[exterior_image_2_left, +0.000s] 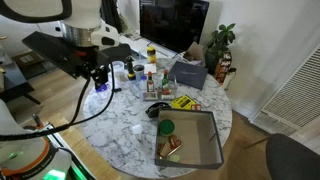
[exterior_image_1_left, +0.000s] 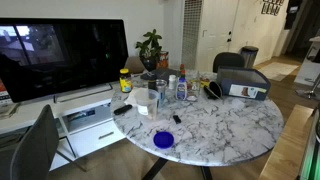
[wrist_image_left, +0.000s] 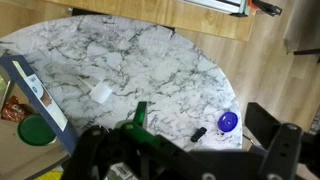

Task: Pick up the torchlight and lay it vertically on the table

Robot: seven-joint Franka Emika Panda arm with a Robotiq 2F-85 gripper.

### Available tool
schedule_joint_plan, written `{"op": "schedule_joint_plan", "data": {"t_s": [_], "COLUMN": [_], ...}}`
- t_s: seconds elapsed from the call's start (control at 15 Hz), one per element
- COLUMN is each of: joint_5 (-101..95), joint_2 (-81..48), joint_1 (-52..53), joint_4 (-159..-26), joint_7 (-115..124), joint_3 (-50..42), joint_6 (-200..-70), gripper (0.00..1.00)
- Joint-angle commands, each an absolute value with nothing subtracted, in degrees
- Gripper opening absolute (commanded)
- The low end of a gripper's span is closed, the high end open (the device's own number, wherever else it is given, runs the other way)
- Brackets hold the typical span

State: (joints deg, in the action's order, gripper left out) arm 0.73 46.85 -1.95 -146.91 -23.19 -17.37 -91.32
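The torchlight [exterior_image_1_left: 213, 89], yellow with a black head, lies on its side on the marble table [exterior_image_1_left: 220, 125] beside a grey tray. It also shows in an exterior view [exterior_image_2_left: 180, 102]. It is out of the wrist view. My gripper [exterior_image_2_left: 98, 74] hangs open and empty above the table's [exterior_image_2_left: 120, 125] edge, far from the torchlight, over a blue lid [exterior_image_2_left: 100, 88]. In the wrist view my fingers [wrist_image_left: 215, 135] are spread wide over the table [wrist_image_left: 150, 60], with the blue lid [wrist_image_left: 229, 122] and a small black object [wrist_image_left: 198, 133] between them.
A grey tray [exterior_image_2_left: 205, 150] holding a green lid [exterior_image_2_left: 166, 127] stands on the table. Bottles and jars [exterior_image_1_left: 170, 88], including a yellow-capped jar [exterior_image_1_left: 125, 80], cluster at the back. A TV [exterior_image_1_left: 60, 55] and a plant [exterior_image_1_left: 150, 45] stand beyond. A chair back [exterior_image_1_left: 35, 145] is near the edge.
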Motion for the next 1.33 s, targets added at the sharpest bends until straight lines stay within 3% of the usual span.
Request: {"op": "schedule_joint_plan", "data": {"t_s": [0.0,0.4,0.87,1.27], "joint_5": [1.08,0.71,5.16,5.11], "joint_2": [46.66,45.77,30.63,15.52], "joint_1": [-2.61,-2.01,11.69,15.71], "joint_4": [-146.83,-145.68,-128.75,-117.16], "joint_7": [-23.57,-23.97,-31.03,-40.63], "joint_3": [-16.85,-16.40,-6.84,-0.61], "joint_6": [-91.24,-92.04,-99.14,-106.09], "gripper": [1.00,1.00,1.00,1.00]}}
